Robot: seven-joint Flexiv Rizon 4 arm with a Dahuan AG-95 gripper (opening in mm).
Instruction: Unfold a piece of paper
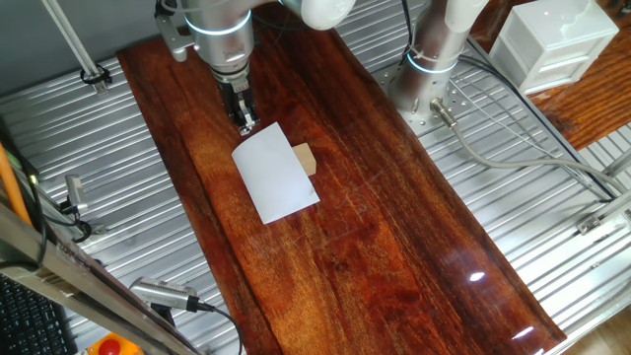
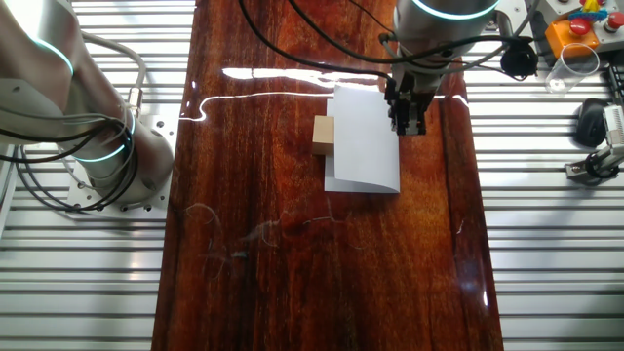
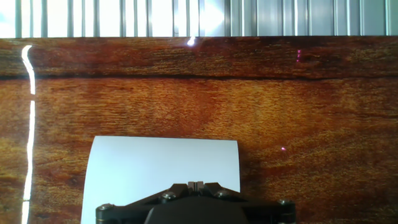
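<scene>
Likely robotics lab: robot arm base [image 2: 97, 146] bolted on ribbed aluminium bench [image 1: 552, 247], loose cables [image 1: 513, 148].
</scene>
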